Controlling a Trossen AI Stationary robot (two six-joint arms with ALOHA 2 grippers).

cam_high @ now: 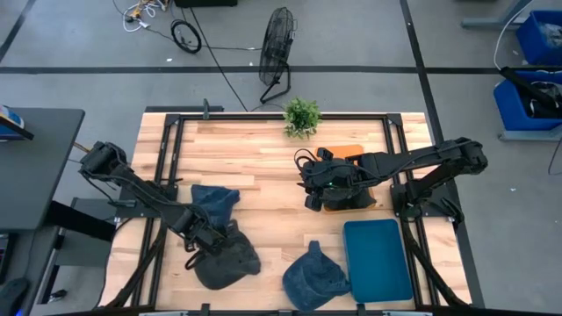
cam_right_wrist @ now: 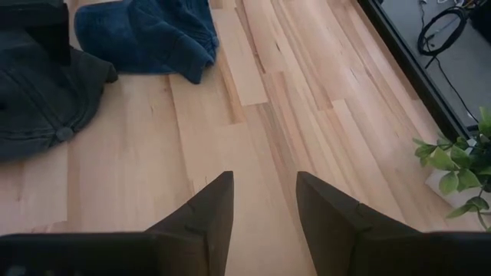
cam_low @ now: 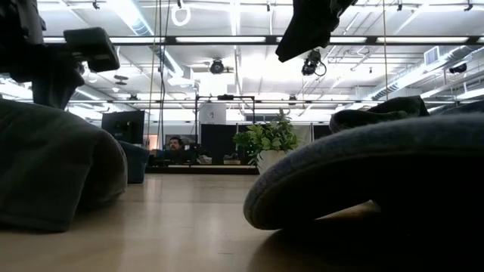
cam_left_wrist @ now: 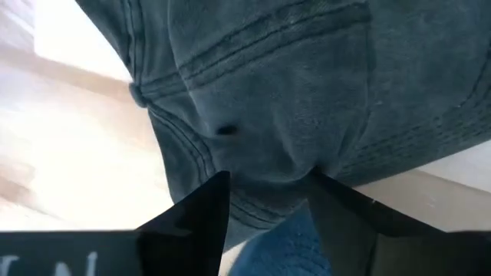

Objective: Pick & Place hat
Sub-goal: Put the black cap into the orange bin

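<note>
A dark grey hat (cam_high: 230,262) lies near the table's near-left corner, its crown filling the left wrist view (cam_left_wrist: 291,84); in the low view it rests on the wood (cam_low: 53,166). My left gripper (cam_high: 195,239) is at its left edge, closing on it. A blue hat (cam_high: 215,202) lies just beyond it, and another blue hat (cam_high: 312,276) sits by the near edge, next to a teal tray (cam_high: 378,259). My right gripper (cam_high: 312,195) hovers open over bare wood at mid-table (cam_right_wrist: 265,199). My left gripper is closing on a bunched fold of the dark grey hat's crown (cam_left_wrist: 268,172), its two fingers (cam_left_wrist: 203,207) still apart, coming at it from the table's left side, slanting down. The hat is on the table; several layers or one, I cannot tell.
A potted plant (cam_high: 301,116) stands at the far edge. An orange flat thing (cam_high: 356,180) lies under my right arm. A black frame (cam_high: 263,112) runs round the table. Bare wood (cam_high: 263,167) lies between the hats and the plant. A person (cam_low: 175,143) sits far off.
</note>
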